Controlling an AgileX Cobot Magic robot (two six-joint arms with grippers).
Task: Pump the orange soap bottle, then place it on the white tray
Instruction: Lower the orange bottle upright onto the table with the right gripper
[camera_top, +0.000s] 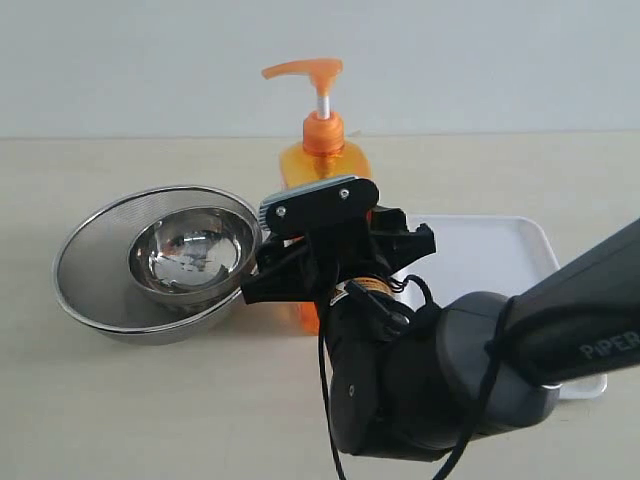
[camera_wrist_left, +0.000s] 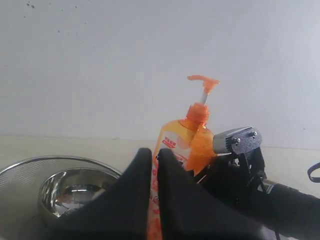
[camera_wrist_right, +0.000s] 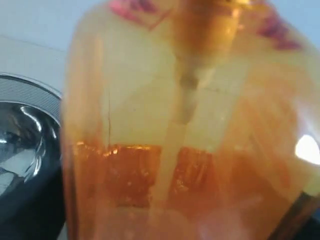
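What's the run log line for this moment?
orange soap bottle upright between steel bowl and white tray | right fingers wide at it, grip unclear | left fingers shut, empty

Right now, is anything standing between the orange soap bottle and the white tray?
Nothing visible does. The orange soap bottle stands beside the white tray; the steel bowl is on the bottle's other side.

Exterior view: pale lettering "PiPER" on the dark casing of the right arm (camera_top: 575, 330), running up to the frame edge. Orange soap bottle (camera_wrist_left: 199, 147): the label (camera_wrist_left: 170, 144) carries red print in the left wrist view, too small to read; in the right wrist view the pink lettering is blurred, illegible
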